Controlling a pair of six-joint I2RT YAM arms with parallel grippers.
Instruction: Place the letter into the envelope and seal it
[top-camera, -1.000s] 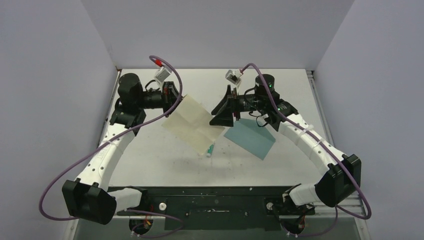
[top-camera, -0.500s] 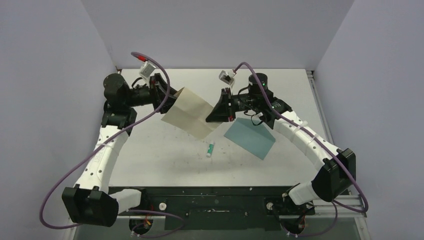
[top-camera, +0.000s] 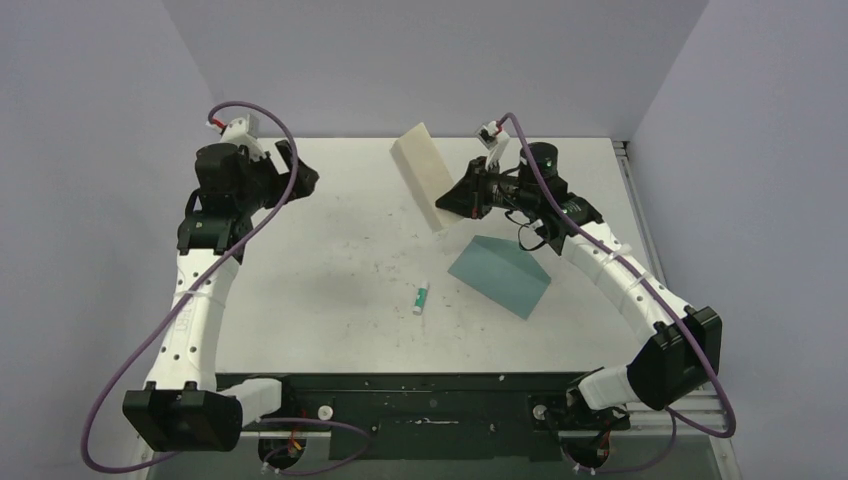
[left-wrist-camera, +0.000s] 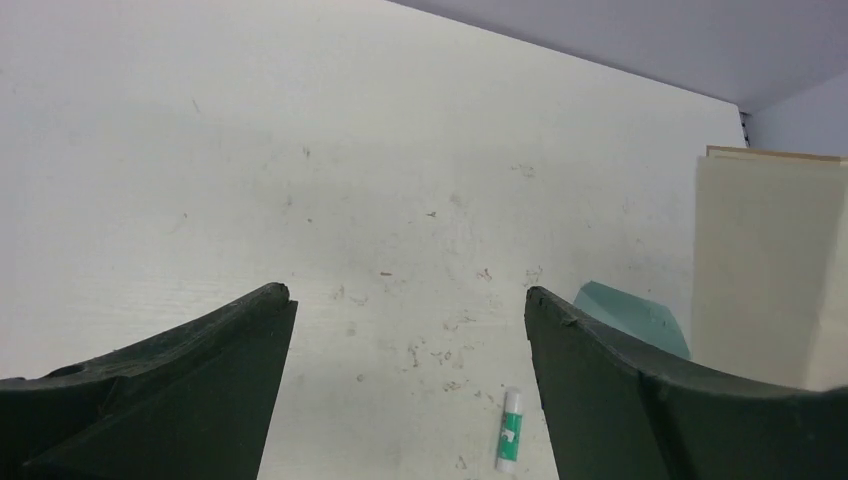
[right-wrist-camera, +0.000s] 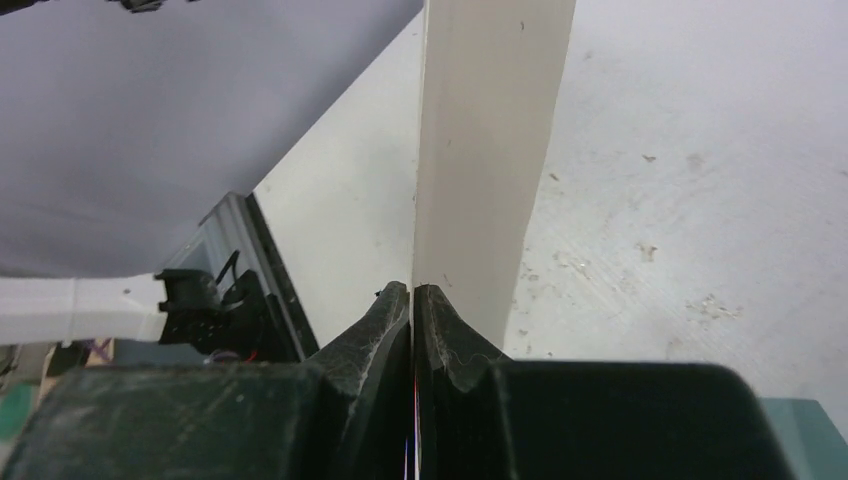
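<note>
Handover is what has just happened. A second ago the flat, square tan-cream paper letter (top-camera: 424, 172) hung between both arms, pinched at its left edge by the left end effector (top-camera: 297, 178). The sheet now belongs to the right arm alone. The right end effector (right-wrist-camera: 412, 295) is clamped tight on the sheet's lower edge and carries it tilted up in the air, above and just to the left of the flat teal paper envelope (top-camera: 500, 278).

The left end effector has let go and drawn back well to the left of the envelope, its jaws spread wide with nothing between them.

The envelope lies flat on the white tabletop (top-camera: 330, 280) and looks unmoved, with the small white-and-green glue stick (top-camera: 422, 297) just to its left.

For the task, this probably frees the left arm to steady the envelope or lift its flap while the right arm brings the letter down to the opening. Nothing is inserted yet, and sealing is further off.
</note>
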